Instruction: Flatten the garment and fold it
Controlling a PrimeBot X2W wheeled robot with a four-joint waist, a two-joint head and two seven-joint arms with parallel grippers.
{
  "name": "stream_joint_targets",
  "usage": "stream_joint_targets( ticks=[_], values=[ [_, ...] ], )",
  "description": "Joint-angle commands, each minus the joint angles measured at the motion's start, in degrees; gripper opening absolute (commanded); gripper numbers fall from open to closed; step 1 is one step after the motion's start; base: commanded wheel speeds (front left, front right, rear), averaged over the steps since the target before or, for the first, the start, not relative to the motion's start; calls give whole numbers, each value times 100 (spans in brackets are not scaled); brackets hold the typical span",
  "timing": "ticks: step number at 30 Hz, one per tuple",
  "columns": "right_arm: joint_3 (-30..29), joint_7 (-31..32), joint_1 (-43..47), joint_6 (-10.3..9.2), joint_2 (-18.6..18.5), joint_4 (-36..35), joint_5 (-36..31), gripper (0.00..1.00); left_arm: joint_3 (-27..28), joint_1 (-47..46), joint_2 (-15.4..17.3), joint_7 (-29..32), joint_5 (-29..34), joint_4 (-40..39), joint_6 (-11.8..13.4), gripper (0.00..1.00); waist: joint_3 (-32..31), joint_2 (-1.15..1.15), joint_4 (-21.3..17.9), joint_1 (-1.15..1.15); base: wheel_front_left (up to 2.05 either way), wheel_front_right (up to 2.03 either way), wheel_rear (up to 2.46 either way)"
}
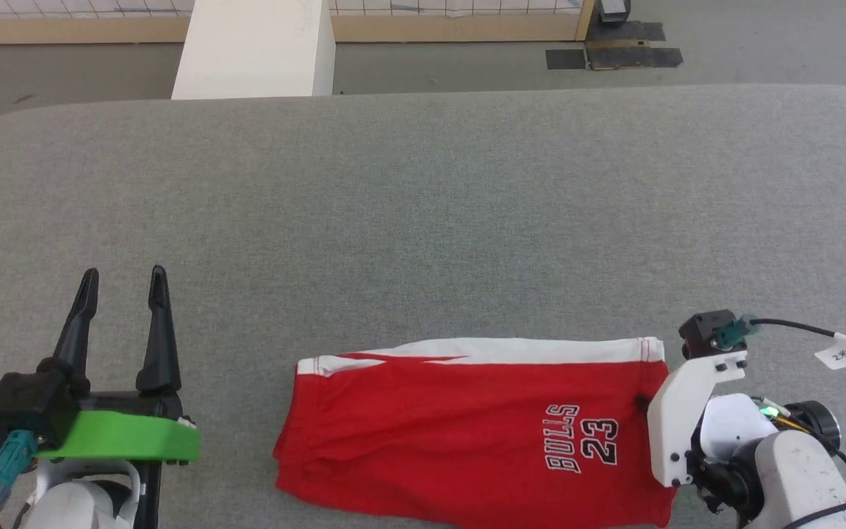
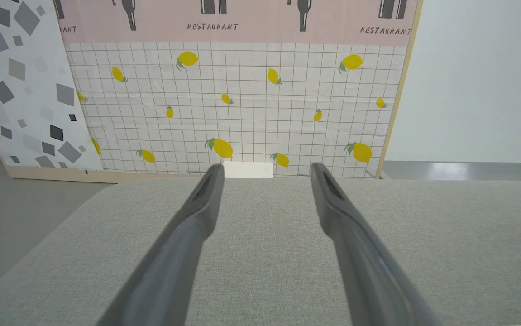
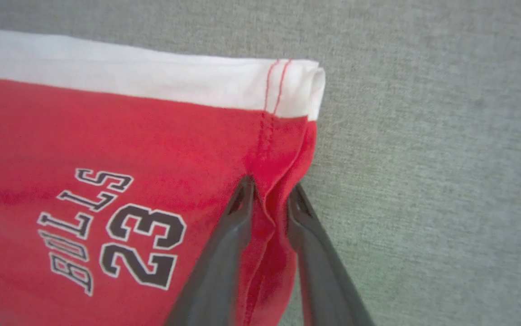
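Left gripper [image 1: 123, 272] is showing two long, dark, tapering fingers [image 1: 160, 330] on a black housing. A bright green plate [image 1: 125, 435] is capping its wrist. A teal connector [image 1: 7, 459] is hanging at the side. Right gripper [image 3: 272, 183] is showing the same dark pair. A white bracket [image 1: 680, 415] with small dark screws is bearing a black camera block [image 1: 705, 332]. A black cable [image 1: 790, 325] is wearing a white tag [image 1: 840, 351]. A green light [image 1: 764, 409] is glowing by the pale forearm [image 1: 797, 470].

we see a grey cloth-covered table [image 1: 423, 184], red shorts [image 1: 467, 433] lying flat at its near right, white stripe farthest
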Motion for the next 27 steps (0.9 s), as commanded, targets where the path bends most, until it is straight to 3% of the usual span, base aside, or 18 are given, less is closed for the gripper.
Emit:
stream_joint_targets(
  ticks=[1, 16, 20, 27],
  values=[
    [-27, -34, -8, -8, -25, 137, 64, 0, 46, 49, -50, -43, 52, 25, -60, 100, -15, 0, 0, 0, 0, 0, 0],
    [-1333, 319, -153, -8, -962, 87, -137, 0, 334, 112, -463, -43, 318, 138, -422, 100, -82, 0, 17, 0, 0, 0, 0],
    [-1205, 646, -61, -8, -954, -371, -179, 0, 394, 123, -574, -43, 379, 145, -511, 100, -149, 0, 41, 0, 0, 0, 0],
    [-496, 1985, 396, -8, -1030, -1895, 184, 0, 501, 223, -726, -43, 462, 165, -612, 100, -247, 0, 40, 0, 0, 0, 0]
  ],
)
